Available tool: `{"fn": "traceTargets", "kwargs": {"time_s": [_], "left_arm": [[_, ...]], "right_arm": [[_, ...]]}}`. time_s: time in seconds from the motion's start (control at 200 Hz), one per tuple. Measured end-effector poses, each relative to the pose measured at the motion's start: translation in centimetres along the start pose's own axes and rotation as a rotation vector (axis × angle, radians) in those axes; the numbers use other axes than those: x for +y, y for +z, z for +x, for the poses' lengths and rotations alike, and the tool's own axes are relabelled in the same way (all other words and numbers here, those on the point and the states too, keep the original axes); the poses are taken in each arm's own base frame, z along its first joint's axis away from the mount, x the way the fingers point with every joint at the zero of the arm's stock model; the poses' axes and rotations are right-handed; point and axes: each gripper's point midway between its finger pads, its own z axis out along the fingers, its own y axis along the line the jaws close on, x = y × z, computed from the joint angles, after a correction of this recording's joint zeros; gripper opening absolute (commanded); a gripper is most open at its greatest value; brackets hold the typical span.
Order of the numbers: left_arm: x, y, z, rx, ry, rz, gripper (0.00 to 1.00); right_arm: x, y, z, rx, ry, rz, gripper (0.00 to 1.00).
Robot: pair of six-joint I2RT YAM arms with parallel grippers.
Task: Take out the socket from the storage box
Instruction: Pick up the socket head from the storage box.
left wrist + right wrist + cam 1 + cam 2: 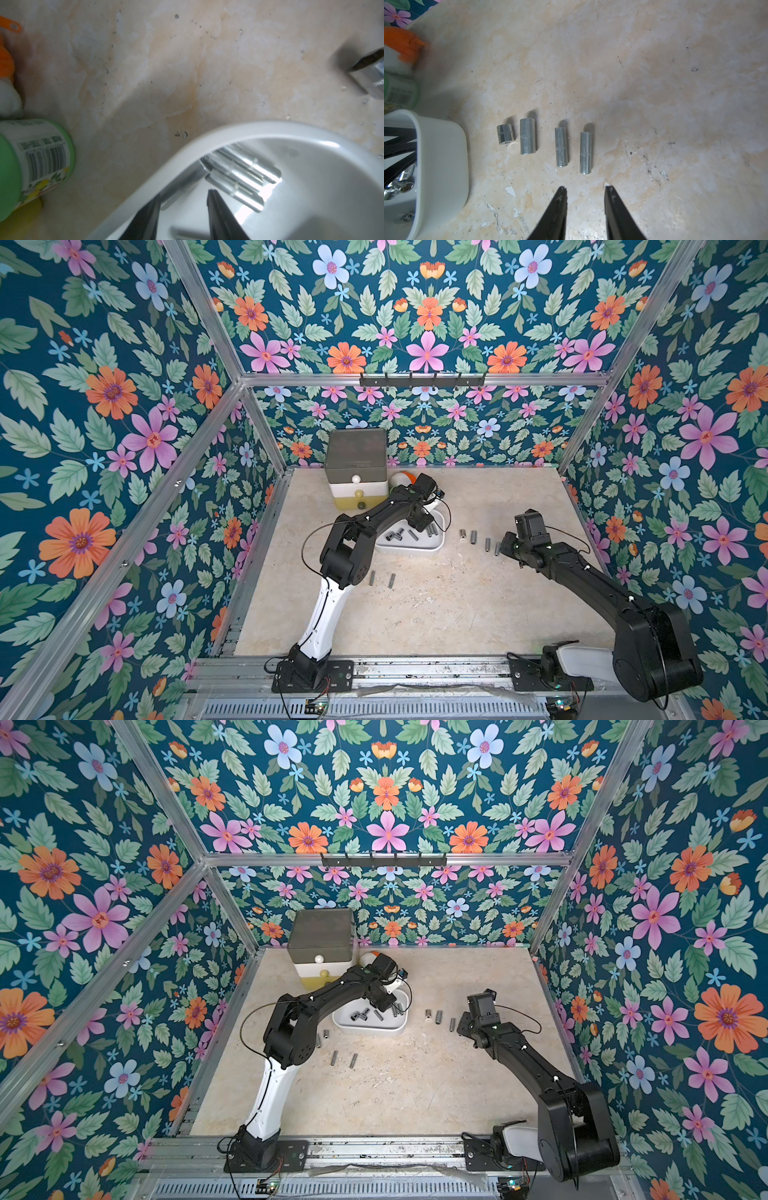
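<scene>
Sockets (395, 536): a handful lie loose on the floor of the storage box (409, 548). The box sits just below mid-frame in both top views, in front of and to the right of the drawer tower (355, 464).

Edges and room:
- The box's front wall faces a wide bare stretch of table (436, 614) in the lower centre.
- To the right of the box, apart from it, lies a row of four sockets (473, 536).
- At lower left, two sockets (372, 577) lie near the left arm's elbow.
- A bottle (401, 481) with an orange cap stands close behind the box, beside the tower.

Grippers:
- Left gripper (184, 193) is down inside the box by a rounded corner, jaws partly apart, nothing pinched. One blurred socket lies along the wall at the fingertips, with a bunch more just past them.
- Right gripper (585, 187) is over bare table, jaws apart and empty, tips just short of the row of four.

Views:
- In a top view, two further sockets (319, 1041) show beside the left elbow; they do not show in both.
- The right wrist view sorts the row: one short, one thick, two slim.
- The left wrist view shows the bottle's green label and barcode.
</scene>
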Motion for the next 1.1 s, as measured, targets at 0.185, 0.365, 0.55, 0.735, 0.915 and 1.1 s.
{"fn": "traceTargets", "kwargs": {"time_s": [0.185,0.365,0.55,0.735,0.915,1.1], "left_arm": [[0.2,0.2,0.3,0.004,-0.001,-0.001,0.43],[0.6,0.3,0.2,0.001,-0.002,-0.004,0.43],[0.7,1.0,-0.2,0.003,0.005,-0.003,0.43],[0.8,1.7,0.0,0.018,0.008,-0.007,0.43],[0.8,2.2,0.0,0.02,0.006,-0.01,0.41],[0.6,2.5,-0.1,0.0,-0.025,-0.005,0.29]], "right_arm": [[0.1,0.0,-0.1,-0.002,0.0,-0.002,0.35],[0.0,0.3,0.0,0.002,0.0,0.0,0.35],[0.2,0.4,0.1,0.008,0.0,-0.01,0.35],[0.3,0.3,0.1,0.006,0.0,-0.014,0.35],[0.3,0.3,0.0,0.004,0.0,-0.015,0.35],[0.4,0.1,-0.1,-0.001,0.001,-0.019,0.35]]}}
